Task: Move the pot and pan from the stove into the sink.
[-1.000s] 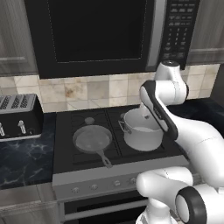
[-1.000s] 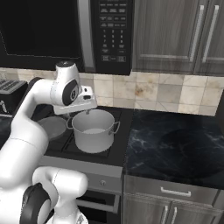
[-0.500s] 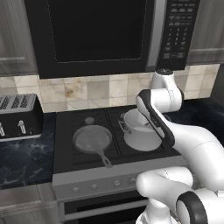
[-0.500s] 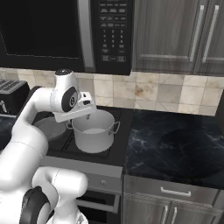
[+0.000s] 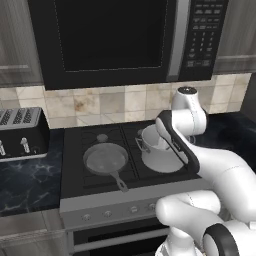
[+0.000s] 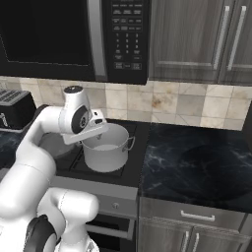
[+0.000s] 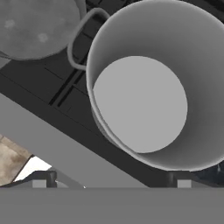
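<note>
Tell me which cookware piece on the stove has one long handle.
The pan, shallow, on the stove's left burner; the pot beside it is tall with loop handles.

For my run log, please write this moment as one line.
phase: reaching for pot | claw: open, above pot, holding nothing | pot: on stove | pan: on stove, untouched

We see the stove (image 5: 75, 145), a black gas cooktop set between stretches of dark marbled counter (image 6: 197, 162), carrying the pan (image 5: 106, 159) on its left grate, long handle pointing toward the steel knob panel. The pot (image 6: 106, 147) stands upright on the right grate, just beside the pan. A black toaster (image 5: 20, 132) sits on the counter left of the stove.
</note>
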